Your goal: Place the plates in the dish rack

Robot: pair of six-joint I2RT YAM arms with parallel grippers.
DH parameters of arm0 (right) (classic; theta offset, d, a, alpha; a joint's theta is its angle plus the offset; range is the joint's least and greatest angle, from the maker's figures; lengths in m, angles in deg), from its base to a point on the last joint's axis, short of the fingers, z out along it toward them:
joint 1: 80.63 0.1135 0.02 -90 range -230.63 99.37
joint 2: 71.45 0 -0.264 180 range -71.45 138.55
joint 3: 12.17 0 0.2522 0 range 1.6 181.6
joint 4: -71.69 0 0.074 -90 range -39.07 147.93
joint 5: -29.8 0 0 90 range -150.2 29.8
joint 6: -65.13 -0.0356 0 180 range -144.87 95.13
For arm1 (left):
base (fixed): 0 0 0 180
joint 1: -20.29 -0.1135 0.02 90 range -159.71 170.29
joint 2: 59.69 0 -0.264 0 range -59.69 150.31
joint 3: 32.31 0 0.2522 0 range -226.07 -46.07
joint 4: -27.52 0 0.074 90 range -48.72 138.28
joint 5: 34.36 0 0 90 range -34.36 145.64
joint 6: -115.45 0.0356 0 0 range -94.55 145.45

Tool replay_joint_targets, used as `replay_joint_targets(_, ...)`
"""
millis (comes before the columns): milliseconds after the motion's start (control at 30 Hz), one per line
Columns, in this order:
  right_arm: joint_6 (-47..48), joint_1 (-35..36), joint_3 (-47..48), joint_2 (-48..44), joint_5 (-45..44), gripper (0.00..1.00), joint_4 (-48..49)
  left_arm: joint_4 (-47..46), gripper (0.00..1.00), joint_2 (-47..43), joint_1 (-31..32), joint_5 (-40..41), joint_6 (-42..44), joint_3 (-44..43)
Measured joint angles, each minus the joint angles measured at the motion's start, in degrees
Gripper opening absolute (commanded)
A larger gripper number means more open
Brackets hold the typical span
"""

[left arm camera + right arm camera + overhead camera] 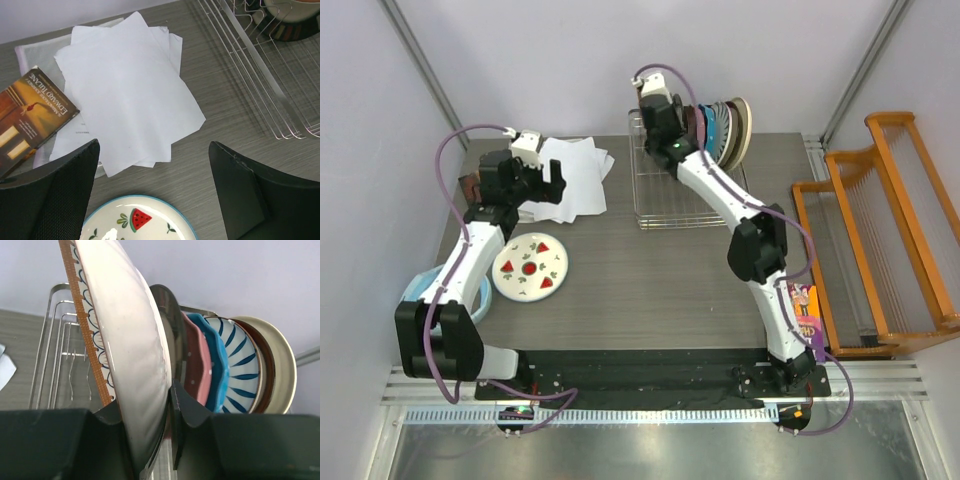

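Starting with the left gripper (154, 167): fingers (57, 195) spread wide, nothing between them, just hanging above the table (650, 270). Can see the watermelon plate (140, 222) lying flat on the table below, slightly to the near side of the fingers, clear of both. Got a messy pile of white paper (125, 90) on the far side of that plate, plus a book (30, 112) left of the paper.

Now over to the right gripper (150, 440): clamped on the rim of the petal plate (125, 340), one finger on each face, holding it up on edge with a slight lean. Moving at the far left corner of the dish rack (665, 205), at the left end of the row standing there. Going rightward from it: a dark glossy plate (167, 315) tight against its back, then the pink plate (192, 365), a blue striped plate (232, 365) and a cream plate (277, 365). Can't tell about the dark one being caught in the same pinch, or about the petal plate touching the wires.
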Motion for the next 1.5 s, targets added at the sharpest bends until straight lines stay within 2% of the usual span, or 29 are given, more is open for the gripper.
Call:
replay_joint_targets(100, 3.1, 2.67, 0.46, 3.67, -7.21, 0.01, 5.92, -0.17, 0.89, 1.11, 0.0, -0.59, -0.66, 0.0)
replay_joint_targets(267, 6.78, 5.42, 2.97, 7.48, -13.44, 0.01, 10.47, -0.81, 0.89, 1.33, 0.0, -1.64, -0.83, 0.0)
replay_joint_targets(567, 7.98, 4.66, 5.73, 7.56, -20.85, 0.01, 11.04, -2.29, 0.89, 1.29, 0.0, -3.54, -0.37, 2.32)
replay_joint_targets(1133, 6.25, 3.87, 7.13, 11.93, -20.13, 0.01, 5.01, -2.45, 0.9, 0.63, 0.0, -3.52, 1.2, 6.29)
replay_joint_targets(1500, 6.03, 4.09, 7.76, 13.05, -20.44, 0.01, 4.98, -2.51, 0.9, 0.66, 0.0, -2.91, 2.21, 6.29)
